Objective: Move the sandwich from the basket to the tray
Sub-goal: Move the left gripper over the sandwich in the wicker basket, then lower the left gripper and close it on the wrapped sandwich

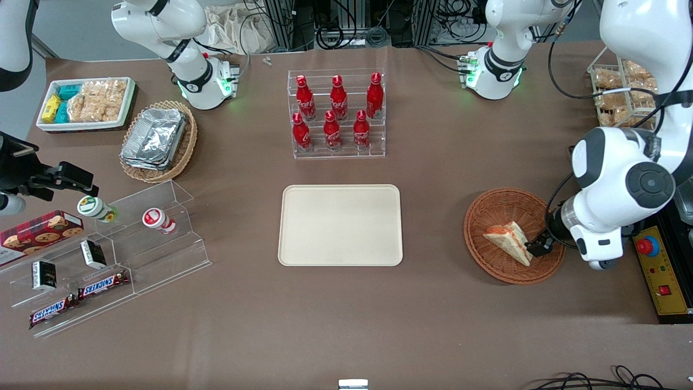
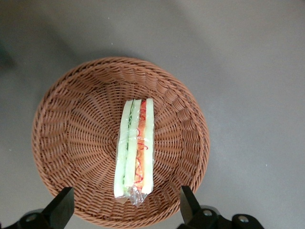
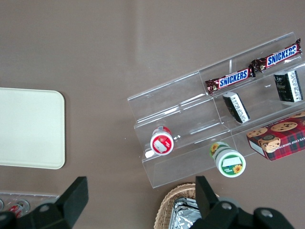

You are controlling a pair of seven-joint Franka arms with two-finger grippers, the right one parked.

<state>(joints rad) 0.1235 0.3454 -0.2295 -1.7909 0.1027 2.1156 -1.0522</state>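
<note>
The sandwich (image 1: 509, 241), a wrapped white-bread wedge with orange-red and green filling, lies in the round reddish-brown wicker basket (image 1: 487, 216) toward the working arm's end of the table. In the left wrist view the sandwich (image 2: 135, 149) lies on edge in the middle of the basket (image 2: 71, 129). My left gripper (image 1: 540, 247) hangs high over the basket and the sandwich, not touching it. Its fingers (image 2: 62, 206) are spread wide, open and empty, high above the sandwich. The cream-beige tray (image 1: 340, 225) lies bare at the table's middle.
A clear rack of red cola bottles (image 1: 337, 114) stands farther from the camera than the tray. An oval wicker basket with foil containers (image 1: 158, 140), a white snack bin (image 1: 85, 103) and a clear stepped shelf with snacks (image 1: 108, 254) lie toward the parked arm's end. A control box (image 1: 660, 271) sits beside the basket.
</note>
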